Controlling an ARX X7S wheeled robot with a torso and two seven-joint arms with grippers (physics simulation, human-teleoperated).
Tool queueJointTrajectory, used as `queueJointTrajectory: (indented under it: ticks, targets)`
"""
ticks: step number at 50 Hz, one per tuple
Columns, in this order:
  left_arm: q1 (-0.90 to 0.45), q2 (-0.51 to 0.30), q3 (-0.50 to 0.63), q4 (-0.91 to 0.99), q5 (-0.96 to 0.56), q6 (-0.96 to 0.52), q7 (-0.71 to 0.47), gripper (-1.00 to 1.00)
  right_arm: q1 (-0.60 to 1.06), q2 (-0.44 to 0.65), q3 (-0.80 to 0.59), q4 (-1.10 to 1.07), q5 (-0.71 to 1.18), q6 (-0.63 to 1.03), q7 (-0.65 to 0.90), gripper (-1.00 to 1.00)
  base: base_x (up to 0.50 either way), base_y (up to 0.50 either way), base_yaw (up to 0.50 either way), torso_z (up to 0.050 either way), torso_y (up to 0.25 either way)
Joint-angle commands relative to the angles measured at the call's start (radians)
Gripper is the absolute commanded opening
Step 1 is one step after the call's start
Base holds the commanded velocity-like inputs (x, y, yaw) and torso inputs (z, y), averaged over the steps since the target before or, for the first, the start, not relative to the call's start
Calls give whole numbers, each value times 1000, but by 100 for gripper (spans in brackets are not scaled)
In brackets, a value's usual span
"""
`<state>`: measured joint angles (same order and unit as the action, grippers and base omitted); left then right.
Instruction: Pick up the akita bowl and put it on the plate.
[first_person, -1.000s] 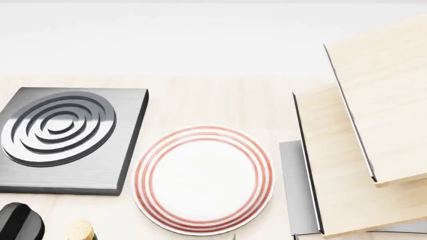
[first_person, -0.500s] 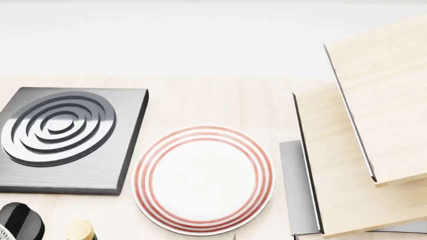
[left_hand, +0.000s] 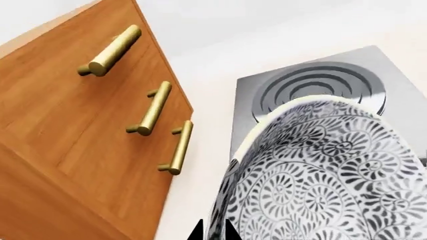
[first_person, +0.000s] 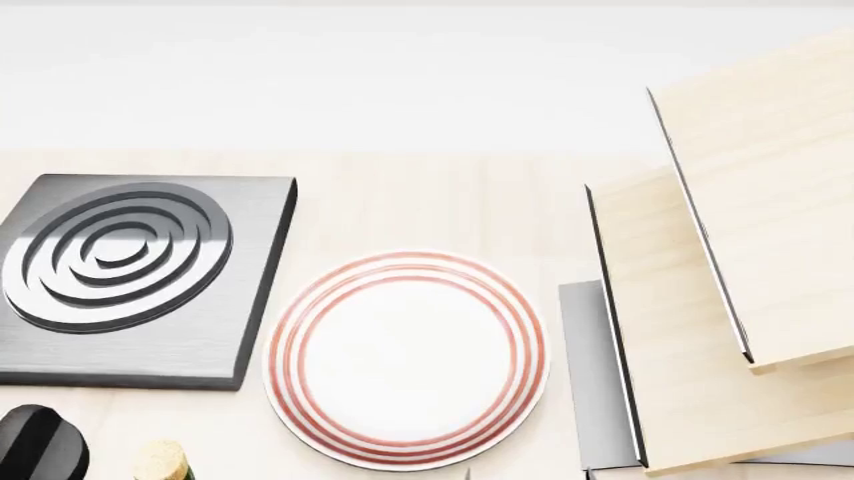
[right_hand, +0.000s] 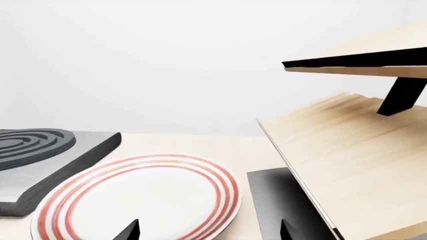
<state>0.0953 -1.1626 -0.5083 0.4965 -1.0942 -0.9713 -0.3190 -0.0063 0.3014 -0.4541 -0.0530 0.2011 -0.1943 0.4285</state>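
Three views: each shows something different
Head: plate (first_person: 407, 358) bare on counter (first_person: 441, 205) beside burner (first_person: 127, 275)
Left wrist: akita bowl (left_hand: 327, 175) close up, fingers' grip unclear
Right wrist: fingers (right_hand: 130, 231) apart over plate

The bowl (left_hand: 320, 175) fills the near part of the left wrist view and runs off the picture's edge, so only part of it shows. It hides the near part of the burner (left_hand: 313, 85) behind it. Only two dark tips of the left claw (left_hand: 213, 231) peek in, too little to tell how it stands.

In the head view neither claw shows. A black round thing (first_person: 38, 440) and a cork (first_person: 160, 460) are cut off at the bottom edge. The wooden shelves (first_person: 747, 300) run off the right side.

In the right wrist view only two dark tips of the right claw (right_hand: 208, 231) show, and the plate (right_hand: 143, 197) is cut off.
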Motion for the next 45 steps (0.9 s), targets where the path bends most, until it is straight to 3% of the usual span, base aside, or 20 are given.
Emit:
queueJointTrajectory:
  ticks: [1, 26, 35, 45]
  targets:
    - [-35, -4, -80, 50, -17, -11, -46, -100, 2, 2, -3, 2, 2, -2, 2, 100, 0, 0, 0, 0, 0]
    - [-90, -31, -212, 113, -78, -51, -98, -100, 8, 3, -9, 16, 6, -8, 5, 100, 0, 0, 0, 0, 0]
    - [-99, -28, -192, 130, -53, -2, -60, -100, 10, 3, -13, 20, 5, -8, 6, 100, 0, 0, 0, 0, 0]
    - [-173, -53, -182, 125, -58, 47, -111, -100, 10, 3, -17, 23, 7, -11, 6, 100, 0, 0, 0, 0, 0]
